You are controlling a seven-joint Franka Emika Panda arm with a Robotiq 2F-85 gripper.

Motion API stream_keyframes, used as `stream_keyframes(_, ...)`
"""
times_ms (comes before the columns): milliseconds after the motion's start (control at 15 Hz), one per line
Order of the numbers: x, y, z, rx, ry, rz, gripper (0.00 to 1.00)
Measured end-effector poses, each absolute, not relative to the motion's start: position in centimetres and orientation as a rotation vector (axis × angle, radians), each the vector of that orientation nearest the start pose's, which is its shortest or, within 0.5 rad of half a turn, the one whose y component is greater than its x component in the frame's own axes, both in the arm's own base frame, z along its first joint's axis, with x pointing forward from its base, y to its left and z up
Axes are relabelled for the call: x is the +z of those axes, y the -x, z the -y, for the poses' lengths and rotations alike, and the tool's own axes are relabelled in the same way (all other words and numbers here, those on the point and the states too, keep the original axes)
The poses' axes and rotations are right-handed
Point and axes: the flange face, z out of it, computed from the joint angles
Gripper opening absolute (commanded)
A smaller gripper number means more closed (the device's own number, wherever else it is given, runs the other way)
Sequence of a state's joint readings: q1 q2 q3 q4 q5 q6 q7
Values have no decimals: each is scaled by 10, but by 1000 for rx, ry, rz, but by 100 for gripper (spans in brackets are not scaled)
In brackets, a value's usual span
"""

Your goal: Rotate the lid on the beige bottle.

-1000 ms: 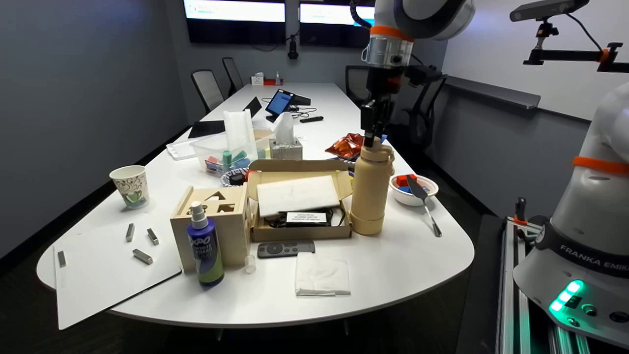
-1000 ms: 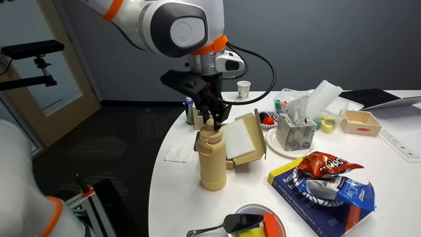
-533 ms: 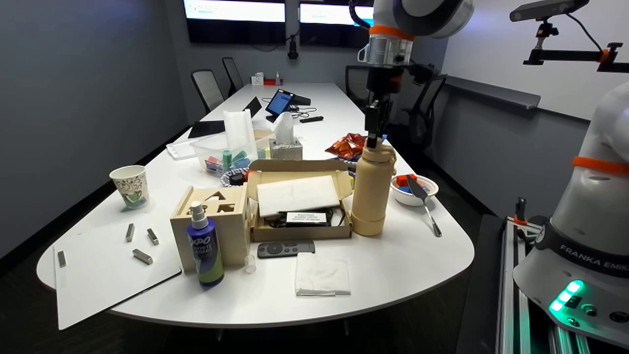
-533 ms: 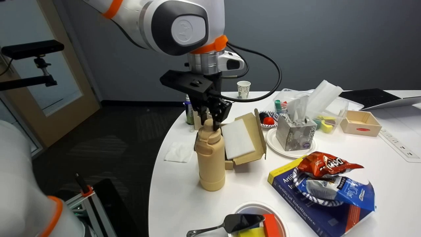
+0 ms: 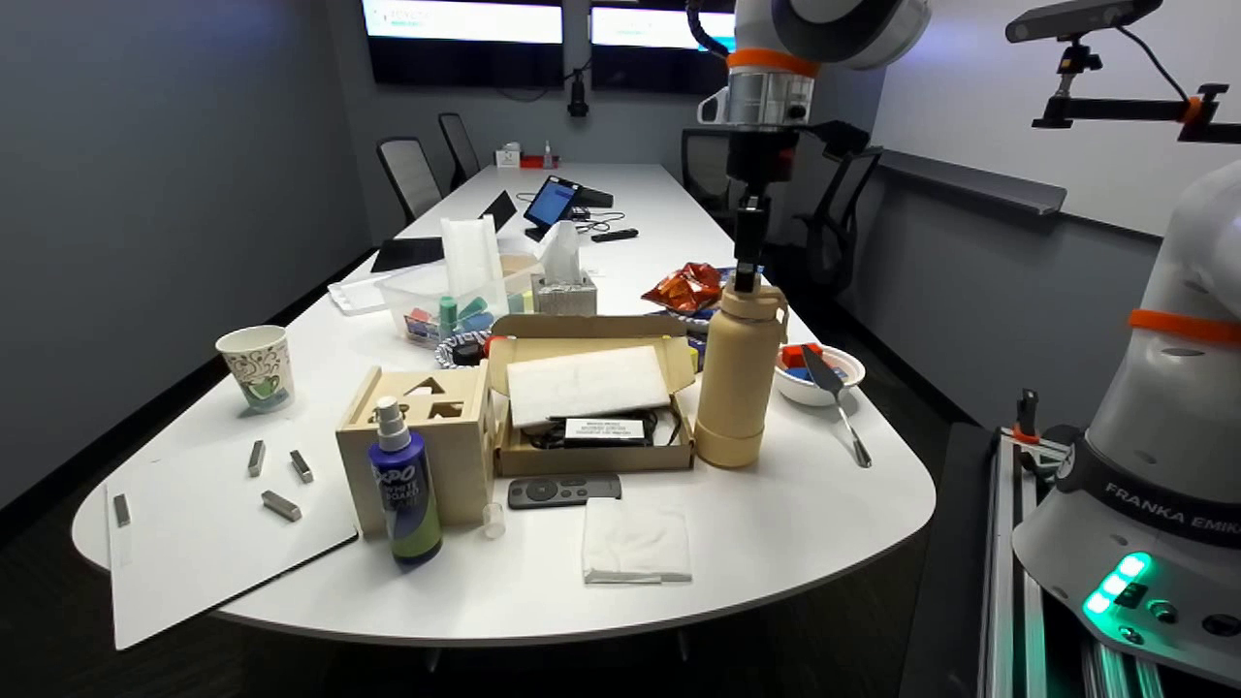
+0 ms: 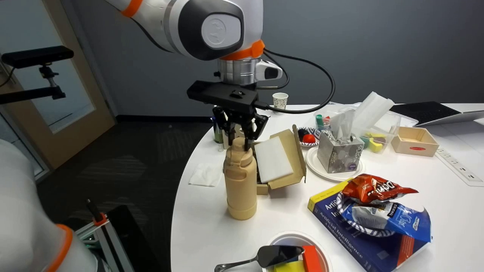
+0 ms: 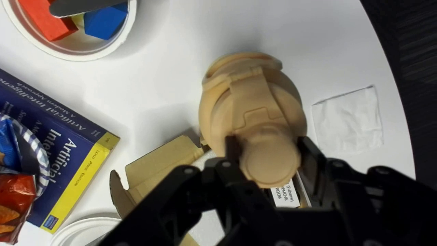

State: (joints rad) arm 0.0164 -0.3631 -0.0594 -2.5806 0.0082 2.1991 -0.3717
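Observation:
The tall beige bottle (image 5: 732, 388) stands upright near the table's rounded end, and it also shows in an exterior view (image 6: 242, 189). Its small round tan lid (image 7: 269, 164) tops the neck, with the wider collar and carry loop (image 7: 244, 65) below it. My gripper (image 7: 268, 147) points down over the bottle, one finger (image 7: 233, 148) on each side of the lid. The fingers appear to press on the lid from both sides. In an exterior view the gripper (image 6: 238, 146) straddles the lid; in another exterior view a finger (image 5: 746, 278) hides part of it.
An open cardboard box (image 5: 596, 460) stands close beside the bottle. A white bowl (image 5: 819, 388) with blocks and a cake server is on its far side. A book (image 6: 351, 230) with snack bags, a napkin (image 5: 636, 543) and a spray bottle (image 5: 405, 494) are also on the table.
My gripper and wrist have turned about the vertical, the fingers staying at the lid. The bottle has shifted slightly, right in an exterior view, and its carry loop has swung a little.

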Motion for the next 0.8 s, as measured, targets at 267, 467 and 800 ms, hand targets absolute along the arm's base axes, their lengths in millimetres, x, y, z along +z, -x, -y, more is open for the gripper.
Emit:
stream_keyframes(267,383,-409,16,42,3034,653,21)
stream_keyframes(467,383,-411,16,56,3002,761,21)
stream_keyframes(800,383,-413,17,77,2954,895,21)
